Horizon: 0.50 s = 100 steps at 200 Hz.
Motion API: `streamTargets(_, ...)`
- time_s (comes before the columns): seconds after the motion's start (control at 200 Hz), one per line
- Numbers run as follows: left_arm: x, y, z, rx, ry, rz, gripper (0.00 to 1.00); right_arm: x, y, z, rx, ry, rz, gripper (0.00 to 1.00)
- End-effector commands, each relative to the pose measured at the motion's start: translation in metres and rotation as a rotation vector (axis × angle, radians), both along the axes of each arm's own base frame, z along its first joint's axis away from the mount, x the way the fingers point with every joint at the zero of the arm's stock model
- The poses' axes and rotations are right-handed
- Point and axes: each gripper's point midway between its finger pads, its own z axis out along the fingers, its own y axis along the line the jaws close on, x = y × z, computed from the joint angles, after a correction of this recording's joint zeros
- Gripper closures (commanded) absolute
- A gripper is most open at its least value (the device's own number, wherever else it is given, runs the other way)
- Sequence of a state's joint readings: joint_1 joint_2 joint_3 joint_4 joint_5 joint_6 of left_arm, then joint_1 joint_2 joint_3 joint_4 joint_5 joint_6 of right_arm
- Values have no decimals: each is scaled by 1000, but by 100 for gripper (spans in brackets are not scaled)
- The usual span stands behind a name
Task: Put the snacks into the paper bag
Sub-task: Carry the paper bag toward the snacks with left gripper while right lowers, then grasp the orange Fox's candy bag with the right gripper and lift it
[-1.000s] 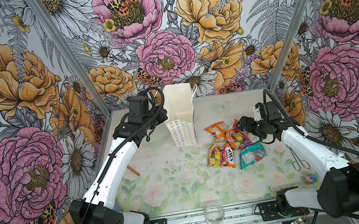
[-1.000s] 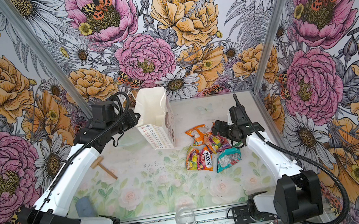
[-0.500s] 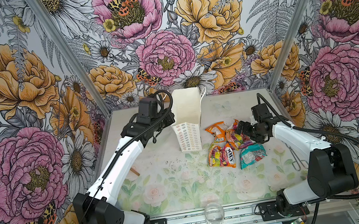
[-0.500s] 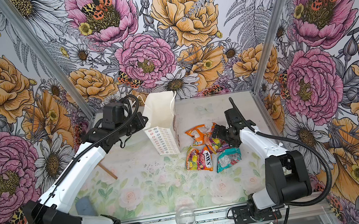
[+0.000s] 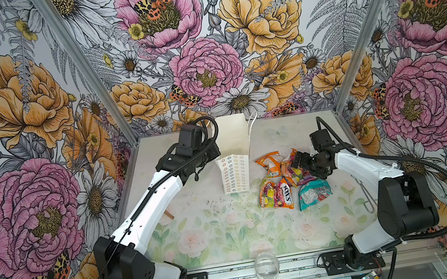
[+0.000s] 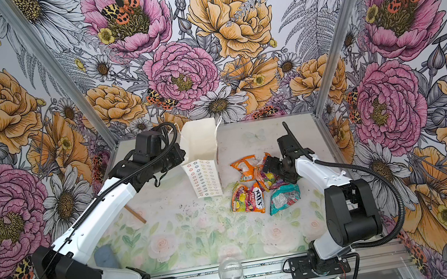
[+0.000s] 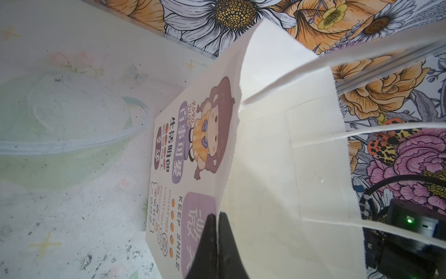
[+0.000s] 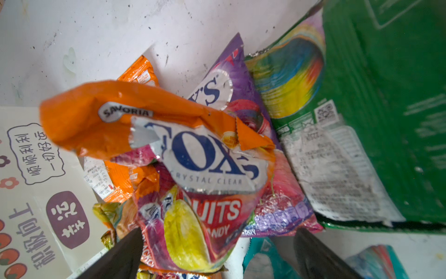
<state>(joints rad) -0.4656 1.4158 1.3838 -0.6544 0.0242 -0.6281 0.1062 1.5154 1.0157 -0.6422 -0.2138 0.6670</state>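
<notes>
Left wrist view: left tool clamped on the rim of the bag, paper edge pinched between the black tips. Bag mouth gaping, white cord handles across it, cartoon girl printed on the outer face.

In both top views, bag upright at the back middle of the worktop, flower-outline side toward the front, gripped from its left. Snacks heaped on the worktop just right of the bag: orange packet at the back, FOX'S packet at the front, teal packet at front right, just beside the heap. Right tool low over the right side of the heap, jaws wide apart.

Right wrist view: dark fingers either side of a crumpled packet, orange with fruit print, on top of a purple packet; green packet alongside. Contact between fingers and crumpled packet impossible to tell.
</notes>
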Motion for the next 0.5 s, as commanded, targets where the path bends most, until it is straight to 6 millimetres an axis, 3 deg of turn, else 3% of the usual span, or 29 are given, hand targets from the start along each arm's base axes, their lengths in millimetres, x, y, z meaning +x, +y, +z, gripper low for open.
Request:
streamTargets(0.0, -9, 4, 2, -13, 1, 34, 100, 14, 5, 10, 9, -42, -7, 1)
streamTargets(0.18, -16, -3, -11, -26, 38, 45, 100, 17, 4, 10, 1, -45, -9, 2)
streamTargets(0.495, -21, -17, -8, -32, 36, 16, 100, 21, 5, 3, 5, -35, -14, 3)
